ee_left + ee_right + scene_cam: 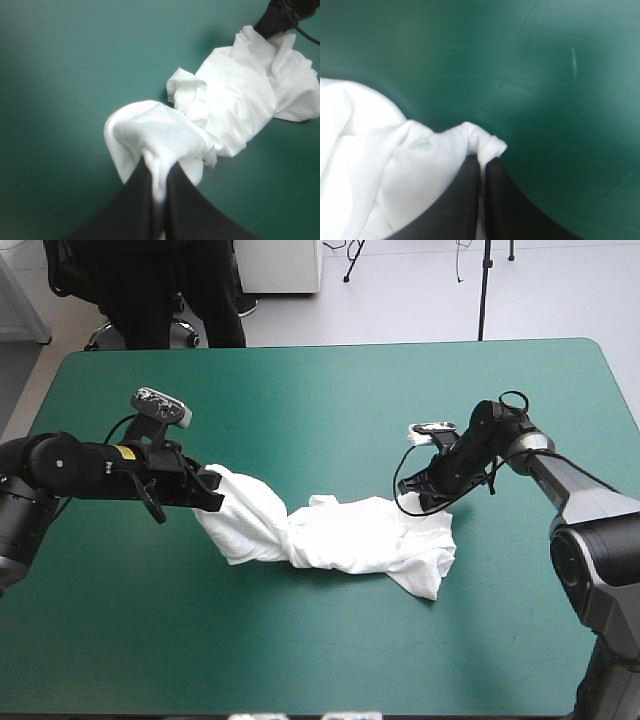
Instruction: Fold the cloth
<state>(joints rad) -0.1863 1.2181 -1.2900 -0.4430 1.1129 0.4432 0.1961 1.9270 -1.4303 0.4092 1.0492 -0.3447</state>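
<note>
The white T-shirt (340, 535) lies bunched across the middle of the teal-green table, stretched between both arms. My left gripper (214, 495) is shut on the T-shirt's left end; in the left wrist view its black fingers (137, 192) meet with cloth (150, 132) pinched between them. My right gripper (415, 490) is shut on the right end; the right wrist view shows a small fold of the T-shirt (485, 140) held at the fingertips (497, 172). The cloth's middle is loosely bunched in broad folds (200, 107).
Bare teal-green cover (330, 400) surrounds the T-shirt on all sides, with wide room toward the far edge and toward the near edge (320, 660). A black cable loop (408, 502) lies beside the right gripper.
</note>
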